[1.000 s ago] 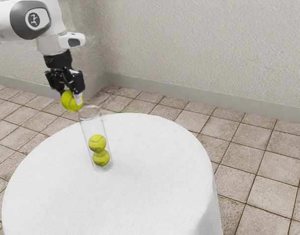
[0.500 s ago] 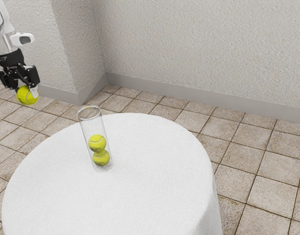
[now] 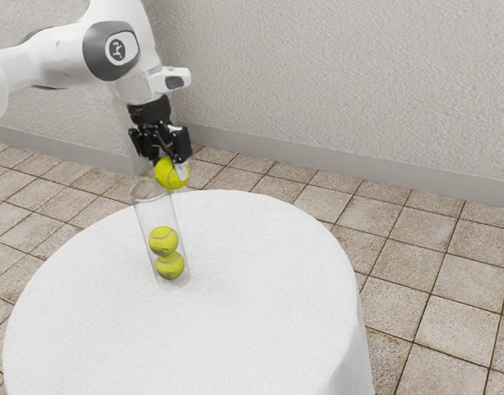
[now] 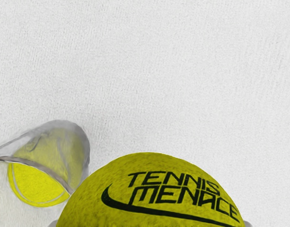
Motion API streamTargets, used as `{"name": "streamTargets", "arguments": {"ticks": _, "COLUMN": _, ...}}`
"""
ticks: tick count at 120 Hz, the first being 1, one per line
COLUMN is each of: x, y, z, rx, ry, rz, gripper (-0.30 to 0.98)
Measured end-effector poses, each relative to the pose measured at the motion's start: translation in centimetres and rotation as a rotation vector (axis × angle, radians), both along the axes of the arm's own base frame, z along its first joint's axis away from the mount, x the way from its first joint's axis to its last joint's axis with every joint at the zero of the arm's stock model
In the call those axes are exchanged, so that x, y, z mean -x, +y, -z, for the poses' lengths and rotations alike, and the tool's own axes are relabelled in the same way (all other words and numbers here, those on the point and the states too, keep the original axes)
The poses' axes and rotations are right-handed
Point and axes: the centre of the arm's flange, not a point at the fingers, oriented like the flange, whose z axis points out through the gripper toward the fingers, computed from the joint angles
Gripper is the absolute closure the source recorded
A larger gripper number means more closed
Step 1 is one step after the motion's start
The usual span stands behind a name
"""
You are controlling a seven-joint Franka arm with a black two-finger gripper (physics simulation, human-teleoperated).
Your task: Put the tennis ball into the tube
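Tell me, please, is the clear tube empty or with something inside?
Partly full: two balls sit stacked low inside the tube, with space above them.

The gripper (image 3: 171, 168) and its tennis ball (image 3: 168, 176) have crossed from the exterior view's left of the tube (image 3: 157, 214) toward its right; the ball, earlier well apart, now is near the mouth.

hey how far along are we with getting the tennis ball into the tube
Two yellow tennis balls sit stacked inside the clear, open-topped tube, so that part looks done. A third yellow ball with black lettering is held in the black two-finger gripper, beside the tube's mouth. Left: bring it over the opening, then release.
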Motion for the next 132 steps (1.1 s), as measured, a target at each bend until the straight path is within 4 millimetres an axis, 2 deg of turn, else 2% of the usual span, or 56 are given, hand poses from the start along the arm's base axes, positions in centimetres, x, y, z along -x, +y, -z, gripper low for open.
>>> {"name": "streamTargets", "arguments": {"ticks": 5, "x": -0.5, "y": 1.3, "z": -0.1, "rx": 0.003, "ry": -0.009, "rz": -0.022, "gripper": 0.34}}
{"name": "streamTargets", "arguments": {"ticks": 13, "x": -0.8, "y": 2.0, "z": -0.1, "rx": 0.009, "ry": -0.014, "rz": -0.034, "gripper": 0.33}}
{"name": "streamTargets", "arguments": {"ticks": 34, "x": -1.5, "y": 6.0, "z": 1.6, "rx": 0.034, "ry": -0.002, "rz": -0.090, "gripper": 0.33}}
{"name": "streamTargets", "arguments": {"ticks": 61, "x": -2.0, "y": 8.3, "z": 2.5, "rx": 0.048, "ry": -0.003, "rz": -0.099, "gripper": 0.27}}
{"name": "streamTargets", "arguments": {"ticks": 81, "x": -1.0, "y": 7.8, "z": 0.9, "rx": 0.074, "ry": -0.030, "rz": -0.078, "gripper": 0.25}}
{"name": "streamTargets", "arguments": {"ticks": 98, "x": 1.6, "y": 7.2, "z": 1.3, "rx": 0.113, "ry": -0.006, "rz": -0.076, "gripper": 0.26}}
{"name": "streamTargets", "arguments": {"ticks": 113, "x": 2.2, "y": 6.5, "z": 2.0, "rx": 0.126, "ry": 0.008, "rz": -0.072, "gripper": 0.27}}
{"name": "streamTargets", "arguments": {"ticks": 132, "x": 2.4, "y": 6.5, "z": 1.8, "rx": 0.127, "ry": 0.000, "rz": -0.074, "gripper": 0.13}}
